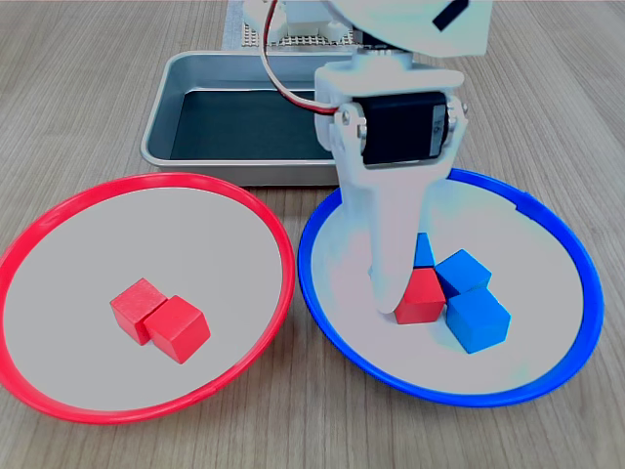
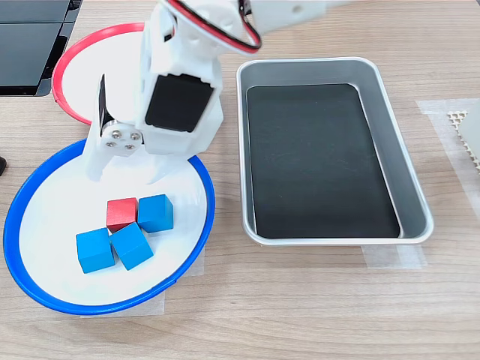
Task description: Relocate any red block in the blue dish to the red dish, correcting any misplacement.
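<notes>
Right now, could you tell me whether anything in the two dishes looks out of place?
Yes: one red block lies in the blue dish, touching the blue cubes there, while two other red cubes lie in the red dish. The hand hangs over the blue dish near that block, not gripping it.

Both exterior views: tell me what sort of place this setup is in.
Probably an indoor lab or hobby workbench for robot sorting practice: a wood-grain tabletop, a small white arm with its gripper over the blue dish, and a taped-down metal tray.
</notes>
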Controlling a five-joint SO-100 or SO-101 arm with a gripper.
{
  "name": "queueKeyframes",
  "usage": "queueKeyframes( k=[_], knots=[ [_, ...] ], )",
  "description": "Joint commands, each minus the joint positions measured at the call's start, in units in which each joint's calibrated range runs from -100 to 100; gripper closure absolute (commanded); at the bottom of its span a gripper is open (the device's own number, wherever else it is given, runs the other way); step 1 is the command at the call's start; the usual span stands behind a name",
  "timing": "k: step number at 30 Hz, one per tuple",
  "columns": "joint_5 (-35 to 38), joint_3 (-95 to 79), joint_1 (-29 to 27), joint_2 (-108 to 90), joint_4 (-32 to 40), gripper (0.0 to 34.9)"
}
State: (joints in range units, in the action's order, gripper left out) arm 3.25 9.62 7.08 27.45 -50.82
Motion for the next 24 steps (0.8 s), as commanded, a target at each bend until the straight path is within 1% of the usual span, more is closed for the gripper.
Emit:
queueKeyframes(
  k=[1,4,10,24],
  knots=[
    [-0.39,0.17,0.03,-0.29,0.75,18.6],
    [-1.32,1.17,0.21,0.22,-0.73,17.4],
    [-2.78,7.54,0.69,2.70,-5.77,17.6],
    [-3.22,20.56,0.69,8.50,-12.37,17.7]
  ],
)
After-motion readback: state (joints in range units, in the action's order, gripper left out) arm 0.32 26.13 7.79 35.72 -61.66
